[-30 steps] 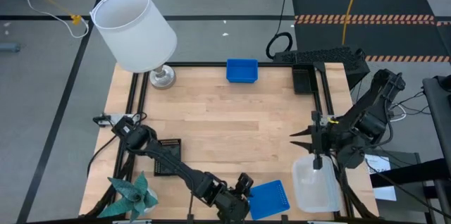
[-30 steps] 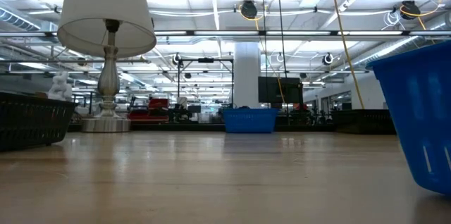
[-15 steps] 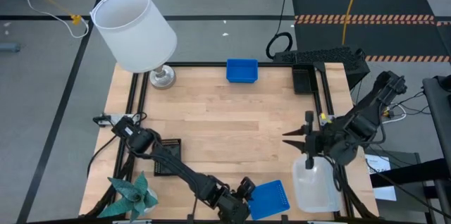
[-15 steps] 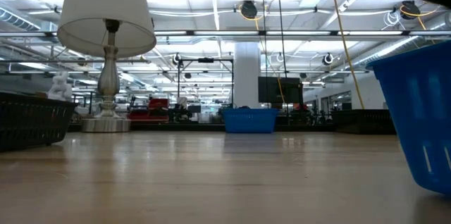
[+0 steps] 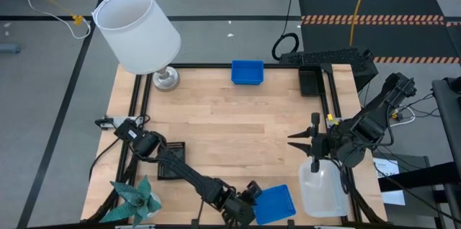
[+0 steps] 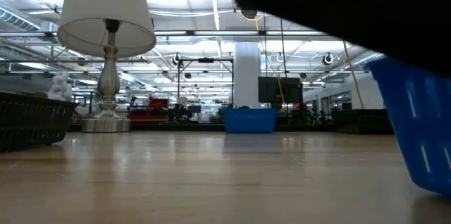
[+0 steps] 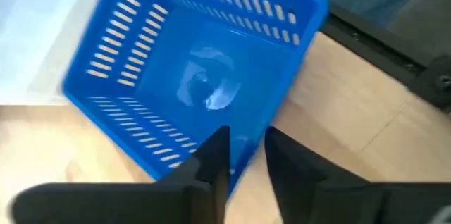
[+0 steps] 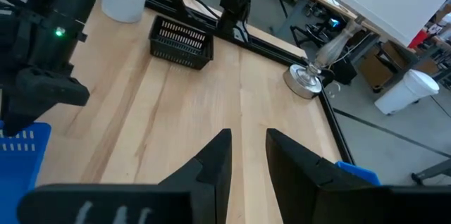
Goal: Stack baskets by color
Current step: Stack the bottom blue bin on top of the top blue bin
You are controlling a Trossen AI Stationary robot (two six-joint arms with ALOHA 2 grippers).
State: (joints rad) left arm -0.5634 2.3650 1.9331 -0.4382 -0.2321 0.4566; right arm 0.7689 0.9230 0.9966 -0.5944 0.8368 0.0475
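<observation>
My left gripper is at the near edge of the table, its fingers straddling the rim of the near blue basket, one inside and one outside. They are nearly together on that wall, but I cannot tell if they pinch it yet. The far blue basket sits at the far edge, well apart. My right gripper hangs above the clear container at the near right; its fingers stand a little apart and hold nothing I can see.

My worry is the thin rim: a grip on one wall could let the basket swing or slip when lifted, and it sits so near the table edge that a nudge might push it off. It also lies just beside the clear container, so a tilt could knock that one.

The low view is half blocked by a dark arm. One black basket lies partly under my left arm; another sits at the far right corner, its slots too small to make out.
</observation>
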